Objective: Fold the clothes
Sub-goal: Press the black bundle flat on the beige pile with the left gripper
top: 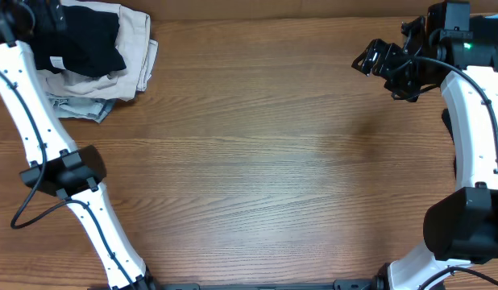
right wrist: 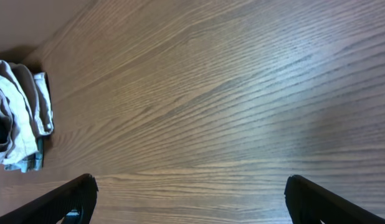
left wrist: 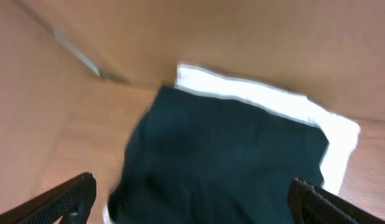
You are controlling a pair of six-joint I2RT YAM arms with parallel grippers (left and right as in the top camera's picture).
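A folded black T-shirt [top: 86, 42] lies on top of a stack of clothes at the table's far left corner. In the left wrist view the black T-shirt [left wrist: 223, 155] fills the middle, resting on a pale cloth [left wrist: 276, 102]. My left gripper [left wrist: 192, 202] hovers well above it, open wide, one finger on each side and nothing held. From overhead its dark fingers blend into the black cloth. My right gripper [top: 367, 62] hangs open at the far right above bare wood. In its own view, the right gripper [right wrist: 192, 199] has nothing between its fingers.
Under the black shirt lie a beige garment [top: 138, 50] and a pale blue one [top: 81, 107]. The same stack of clothes [right wrist: 19, 118] shows at the left of the right wrist view. The wooden table [top: 265, 161] stretches between the arms. A brown wall [left wrist: 255, 31] runs behind the stack.
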